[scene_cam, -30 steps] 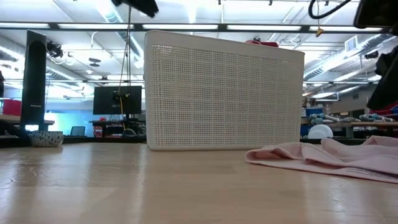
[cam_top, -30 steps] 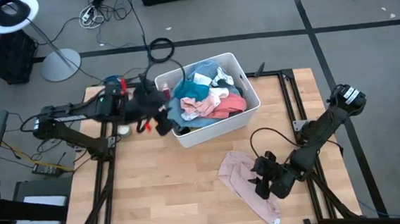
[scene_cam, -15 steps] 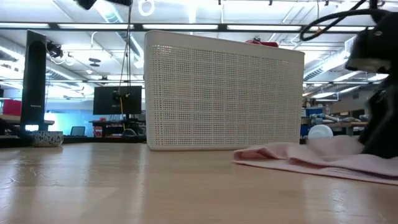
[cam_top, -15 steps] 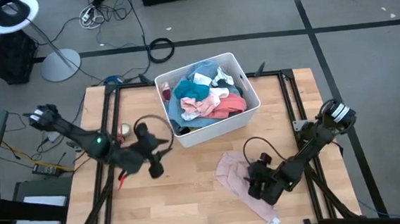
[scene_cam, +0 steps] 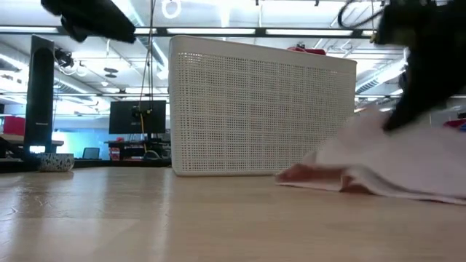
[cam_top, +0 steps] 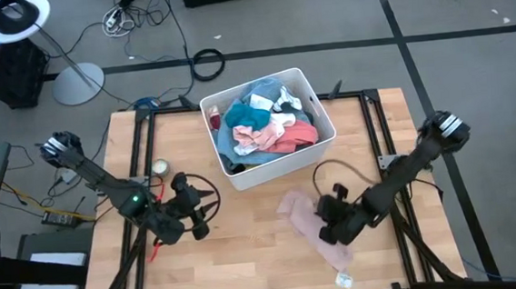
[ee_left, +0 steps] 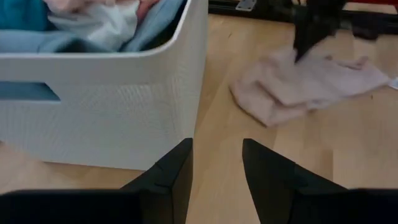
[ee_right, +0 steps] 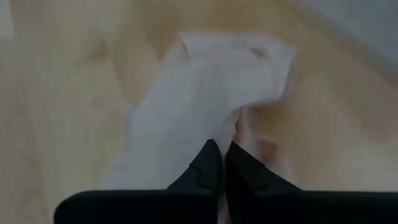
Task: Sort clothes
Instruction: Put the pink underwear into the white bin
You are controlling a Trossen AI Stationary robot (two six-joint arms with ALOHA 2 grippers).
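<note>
**Pinching the pink garment**

My right gripper point(cam_top: 329, 223) reaches low across the table, fingers closed on the pink garment point(cam_top: 301, 216) in front of the white bin point(cam_top: 326, 141). My left gripper point(cam_top: 197, 218) hovers open nearby. Other clothes point(cam_top: 261, 126) fill the bin, mostly hidden.

From level with the table, my right gripper point(scene_cam: 426, 65) is only a dark blur cut off by the picture's upper and right edges, and the pale pink fabric garment point(scene_cam: 393, 164) under it smears out past the right edge. Through my right wrist camera that garment point(ee_right: 205, 99) is blurred, but its folds still show. The white perforated plastic bin point(scene_cam: 262, 105) hides nearly all the heaped clothes inside it from the low view; only a red scrap point(scene_cam: 309, 49) peeks above the rim.
</note>
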